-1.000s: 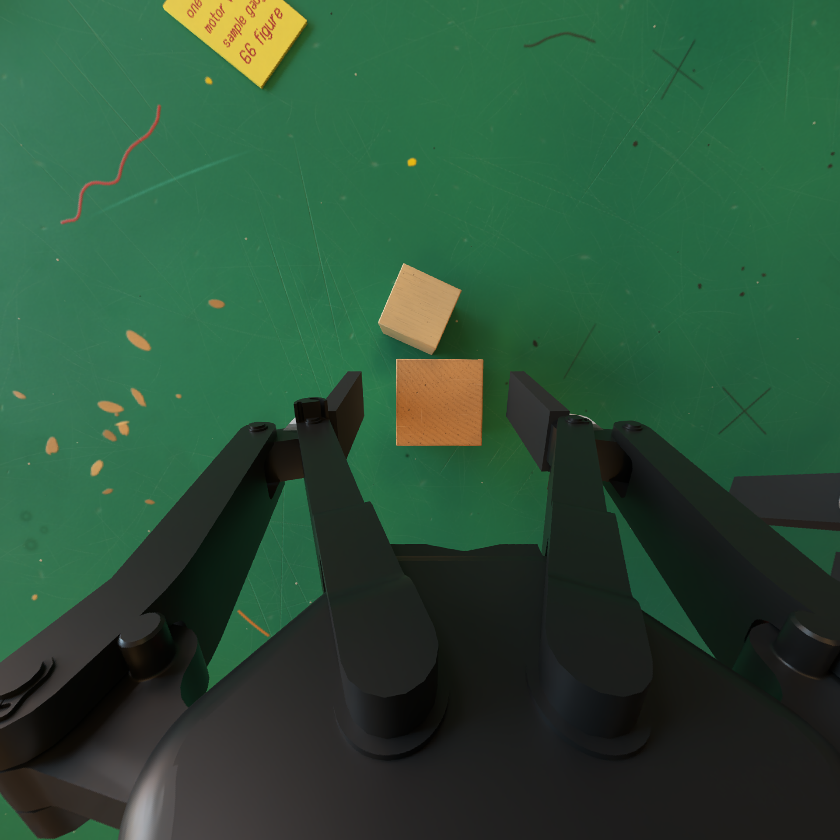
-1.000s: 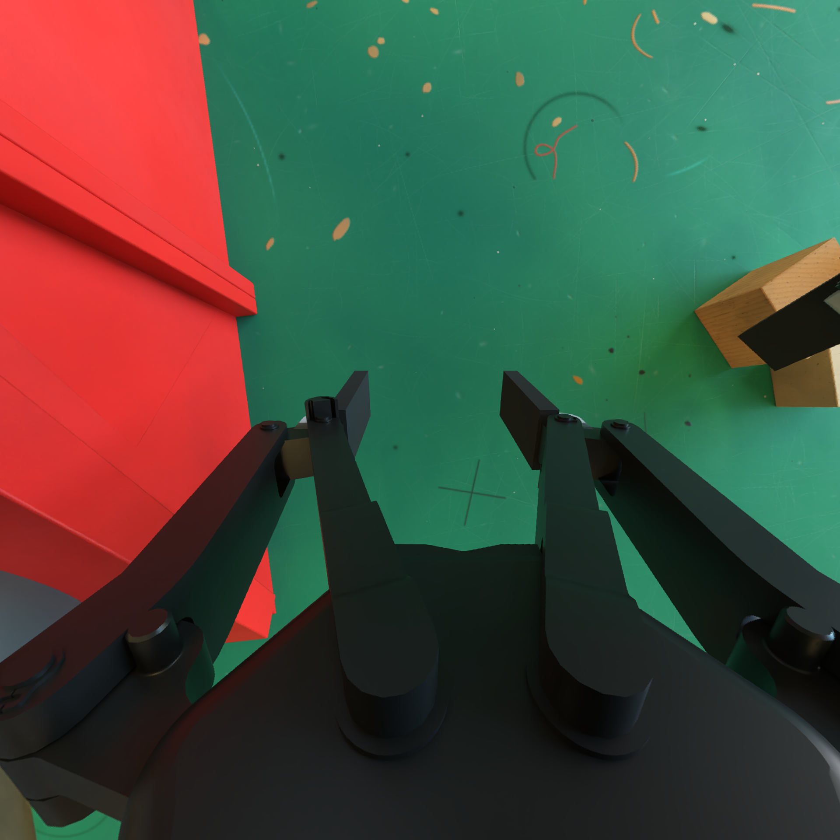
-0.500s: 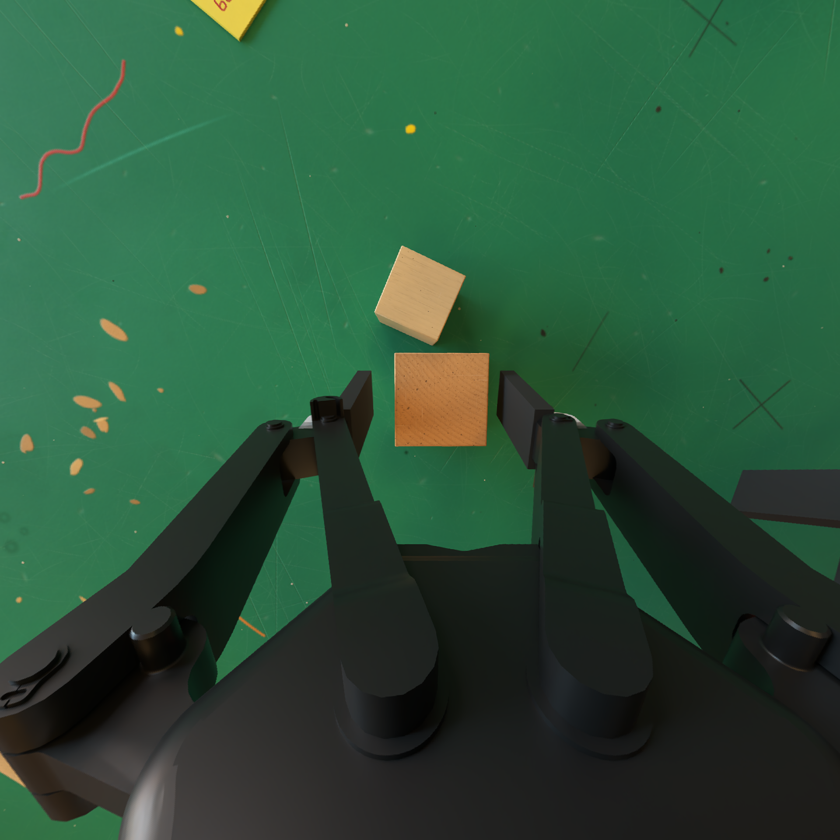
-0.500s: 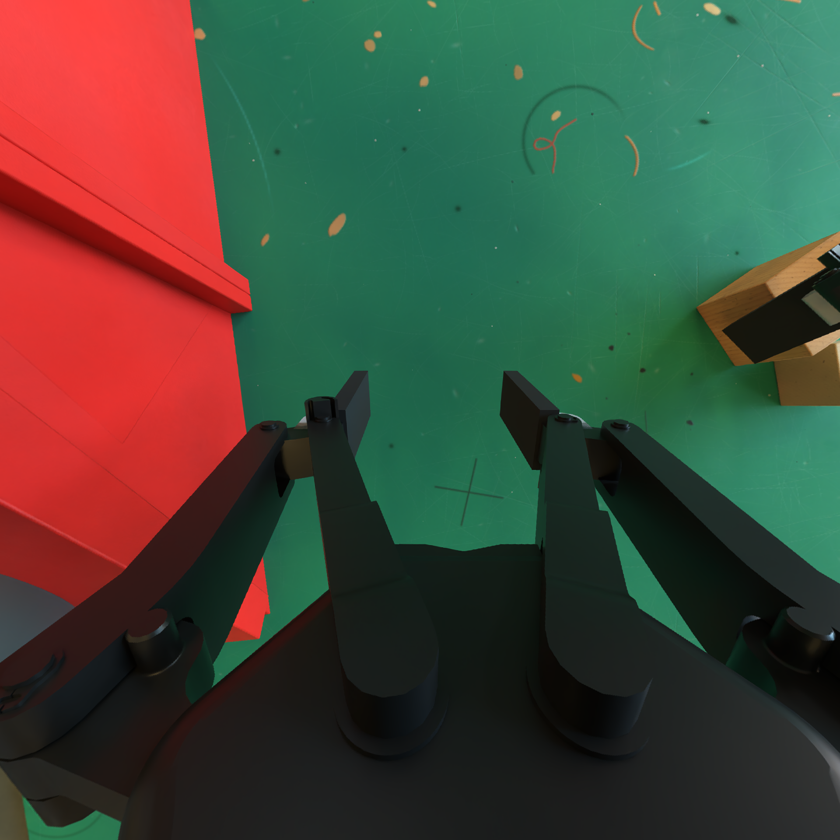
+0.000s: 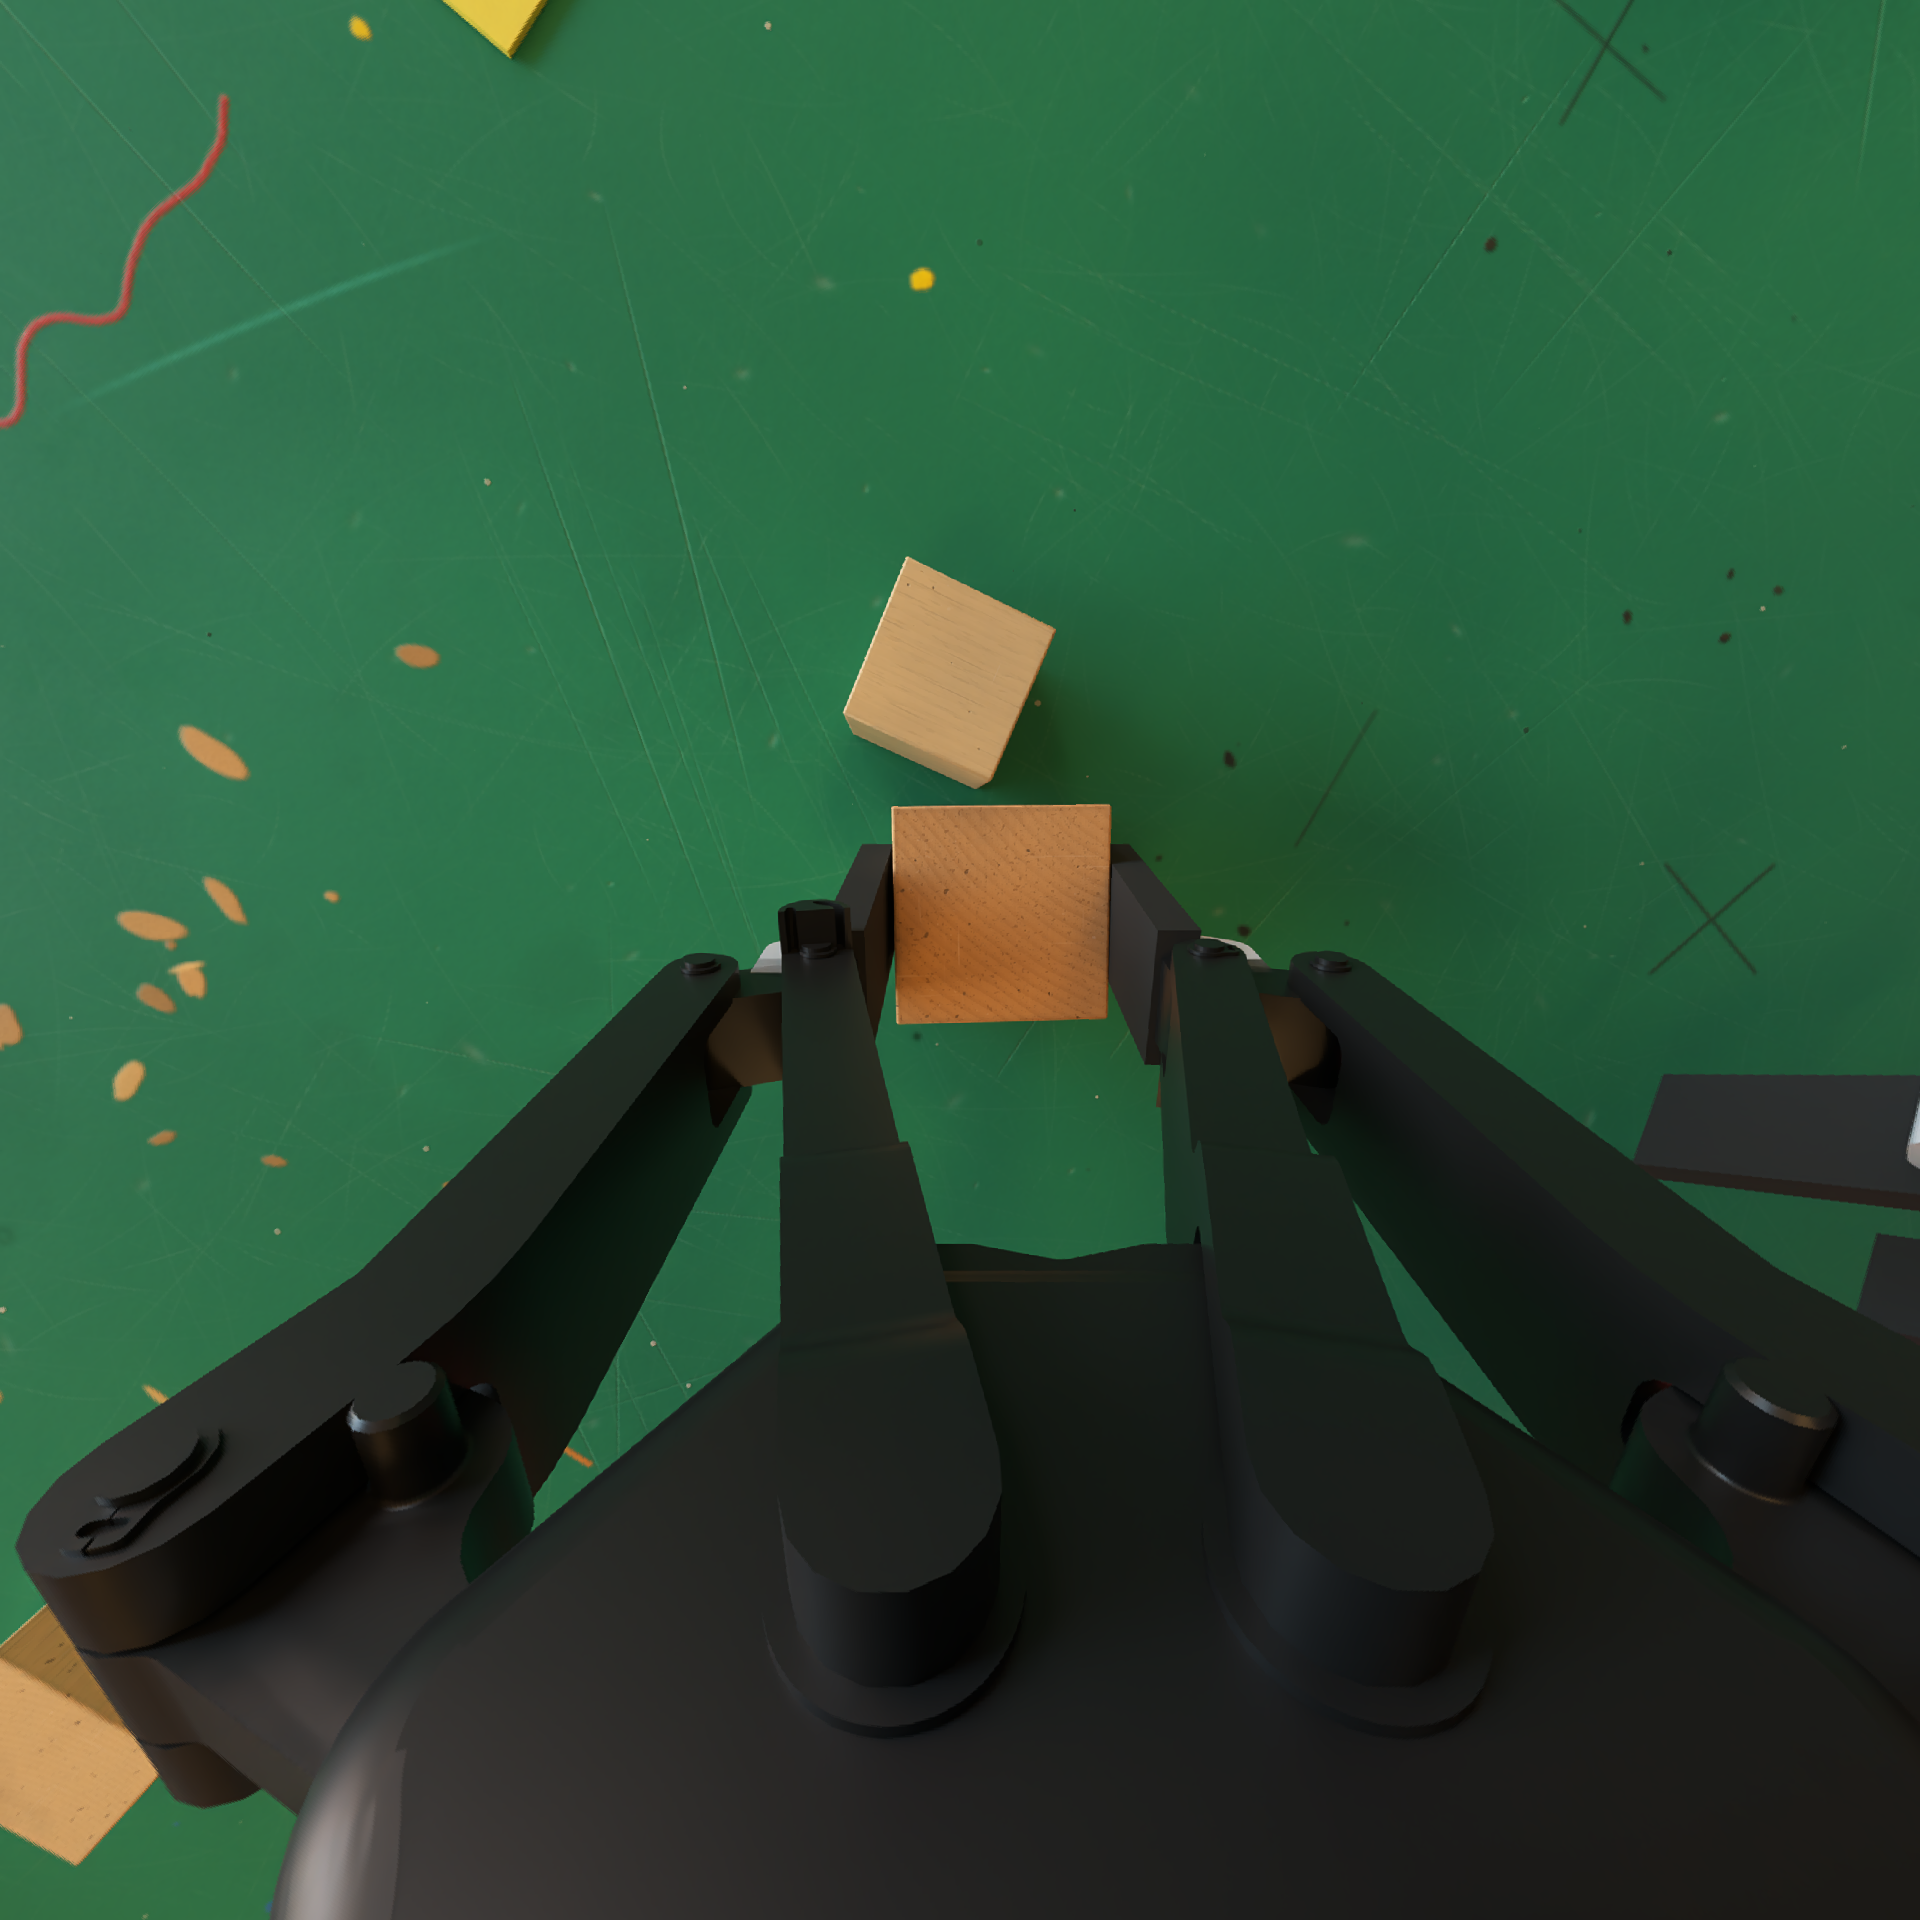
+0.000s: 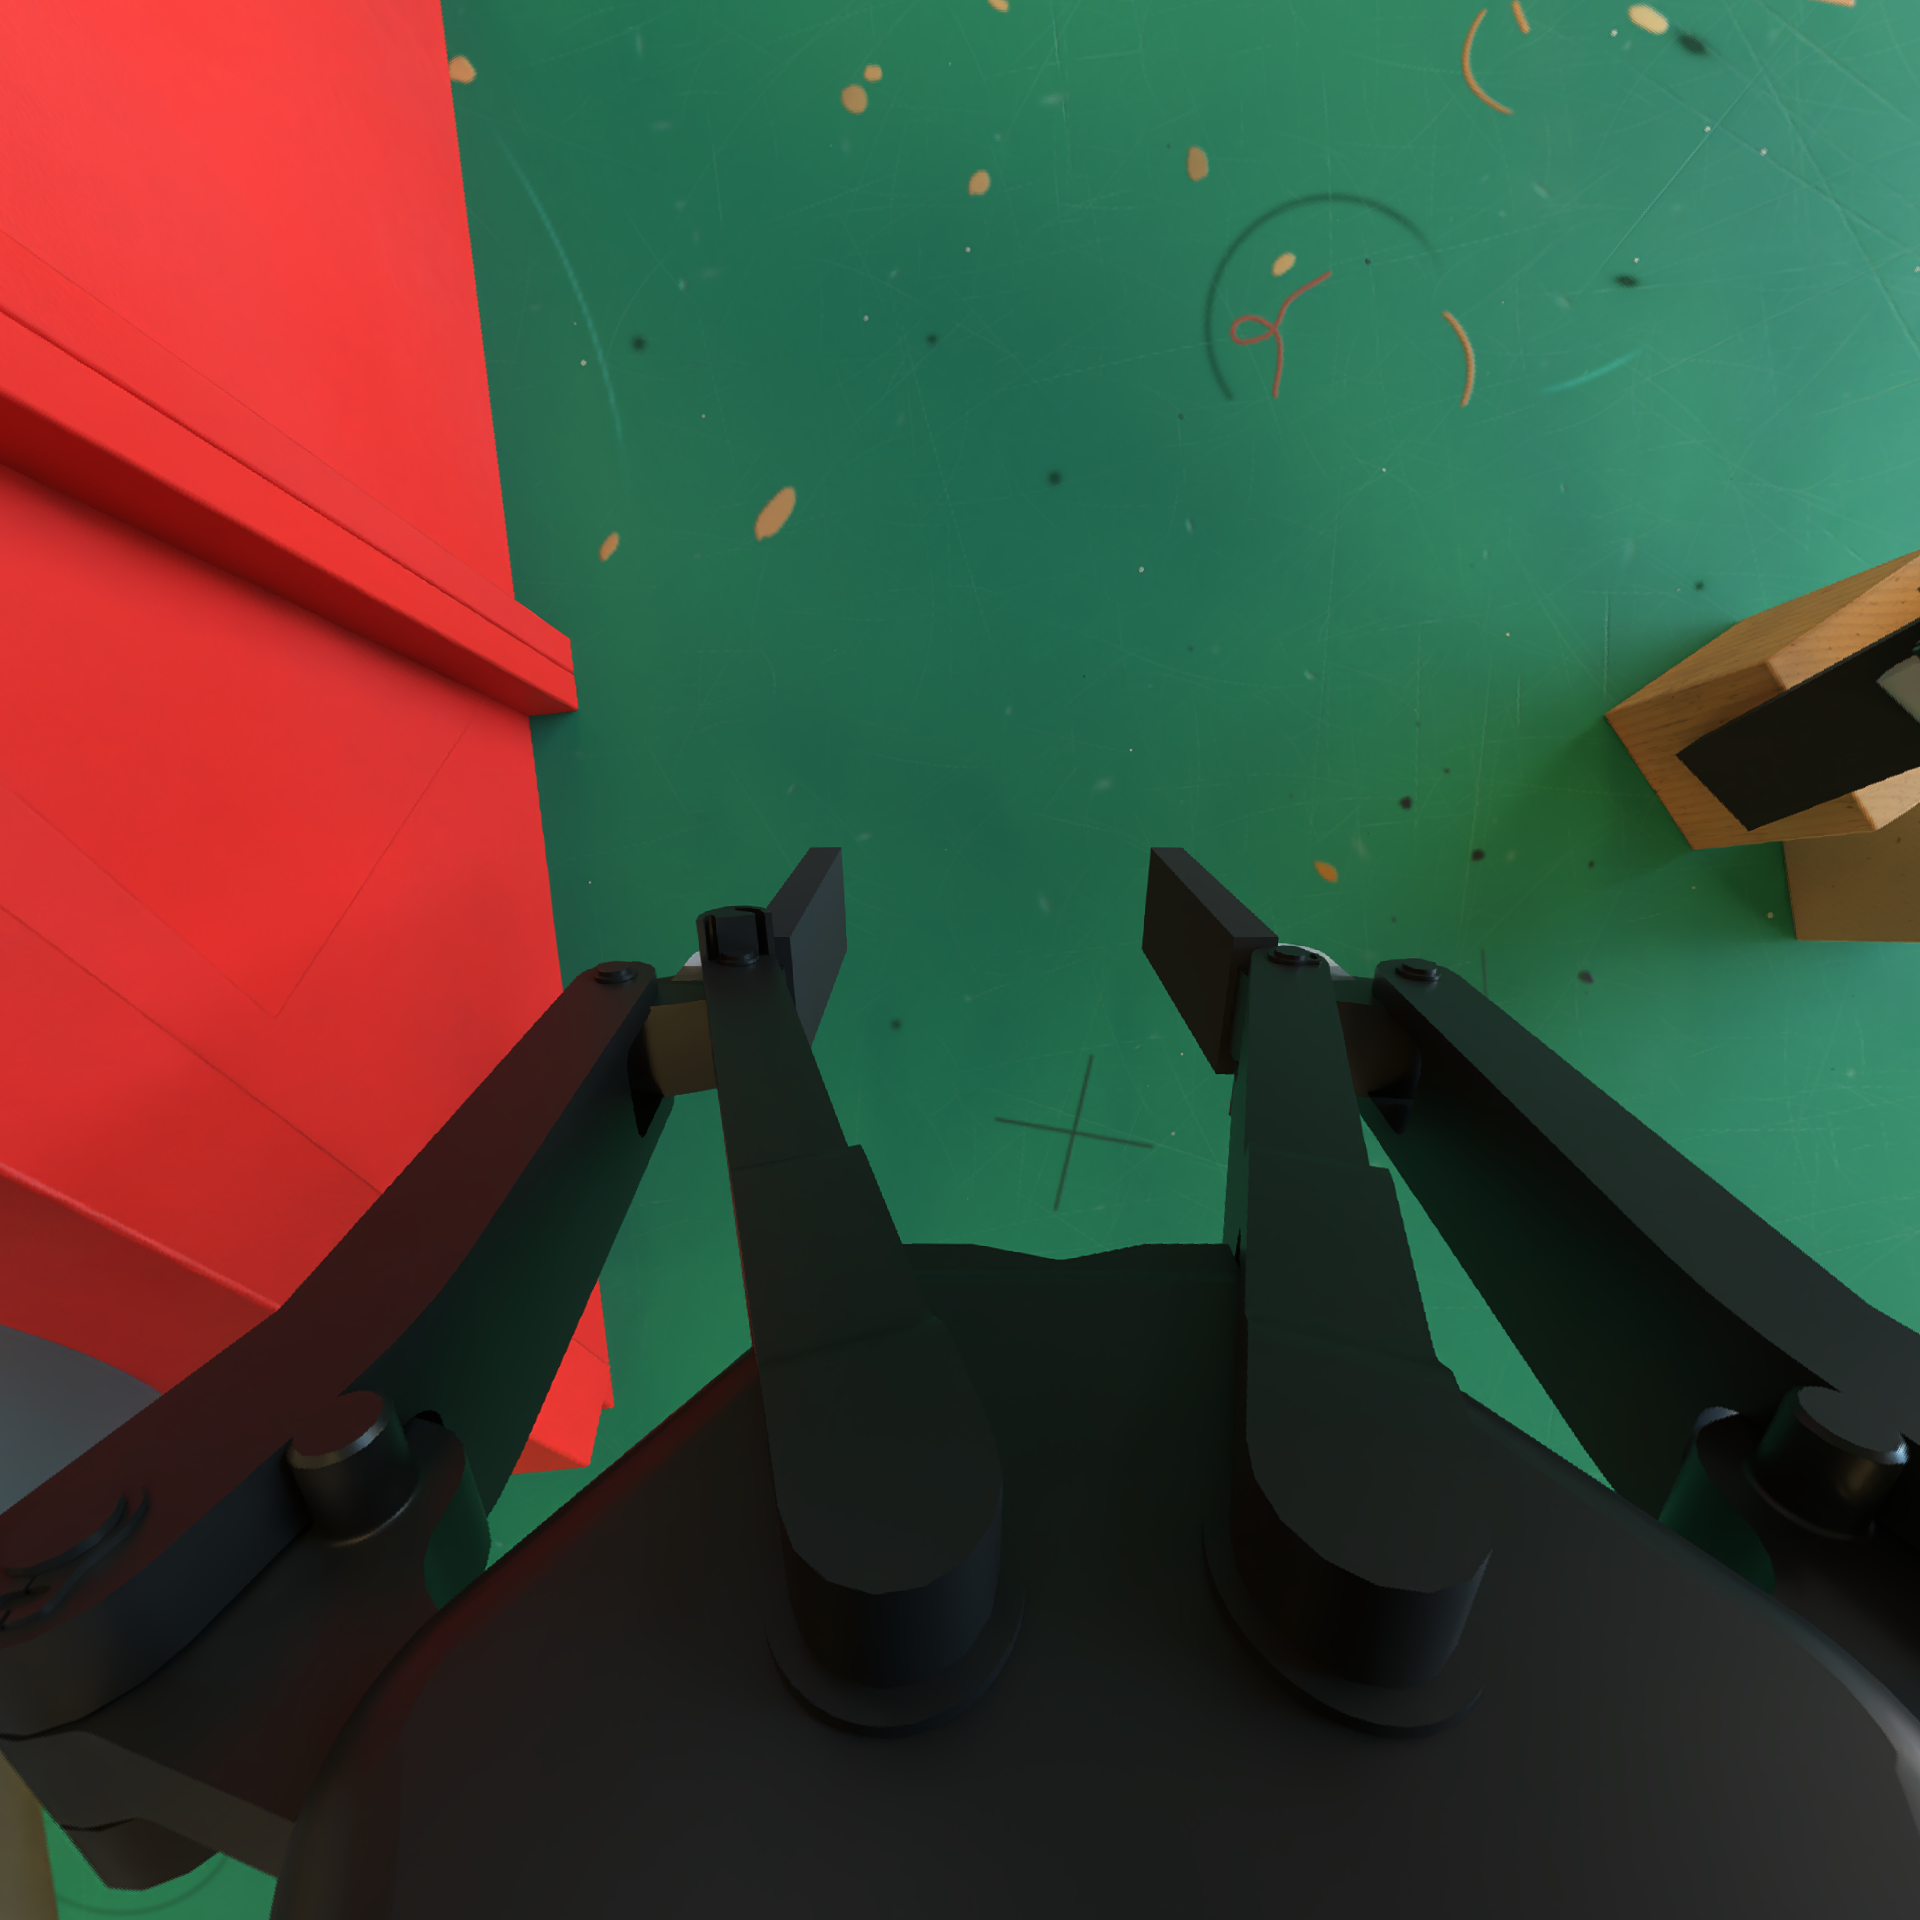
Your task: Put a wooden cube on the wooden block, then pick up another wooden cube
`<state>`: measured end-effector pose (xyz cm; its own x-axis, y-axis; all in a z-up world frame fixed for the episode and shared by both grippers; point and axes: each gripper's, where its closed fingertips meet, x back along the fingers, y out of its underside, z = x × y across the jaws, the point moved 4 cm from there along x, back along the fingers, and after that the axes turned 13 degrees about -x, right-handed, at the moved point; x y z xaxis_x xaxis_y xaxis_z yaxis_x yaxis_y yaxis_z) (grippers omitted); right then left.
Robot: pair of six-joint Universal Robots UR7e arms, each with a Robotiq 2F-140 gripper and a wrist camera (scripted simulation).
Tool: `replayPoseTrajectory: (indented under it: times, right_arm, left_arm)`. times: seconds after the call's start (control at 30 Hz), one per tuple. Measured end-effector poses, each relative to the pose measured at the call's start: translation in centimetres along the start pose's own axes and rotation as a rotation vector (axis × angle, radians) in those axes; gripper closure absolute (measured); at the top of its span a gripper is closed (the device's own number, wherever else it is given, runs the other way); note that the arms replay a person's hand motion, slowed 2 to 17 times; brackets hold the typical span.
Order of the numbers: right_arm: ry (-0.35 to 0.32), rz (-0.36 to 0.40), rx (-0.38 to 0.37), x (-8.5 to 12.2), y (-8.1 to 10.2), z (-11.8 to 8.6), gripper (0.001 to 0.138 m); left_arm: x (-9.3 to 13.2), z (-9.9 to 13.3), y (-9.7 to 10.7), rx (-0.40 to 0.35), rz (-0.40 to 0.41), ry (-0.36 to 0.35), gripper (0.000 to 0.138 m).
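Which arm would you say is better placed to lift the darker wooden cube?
Left: the left gripper has its fingers against both sides of the darker wooden cube, while the right gripper hangs open over bare mat.

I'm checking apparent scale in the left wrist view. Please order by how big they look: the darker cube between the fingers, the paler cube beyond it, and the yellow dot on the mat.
1. Darker cube: plainly largest; it sits nearer the camera.
2. Paler cube: next.
3. Yellow dot: plainly smallest.
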<state>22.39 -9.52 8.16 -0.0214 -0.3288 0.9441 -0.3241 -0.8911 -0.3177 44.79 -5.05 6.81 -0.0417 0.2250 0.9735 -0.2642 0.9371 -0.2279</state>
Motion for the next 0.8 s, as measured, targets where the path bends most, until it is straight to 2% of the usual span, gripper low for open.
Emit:
replayPoseTrajectory:
  times: [0.53, 0.8]
  right_arm:
    - [0.005, 0.000, -0.005, 0.1, 0.0, -0.1, 0.062]
    - [0.008, 0.001, -0.004, 0.1, -0.1, -0.1, 0.063]
  left_arm:
    - [0.1, 0.1, -0.1, 0.007, -0.014, 0.004, 0.087]
    - [1.3, 0.1, 0.0, 0.013, 0.006, -0.007, 0.087]
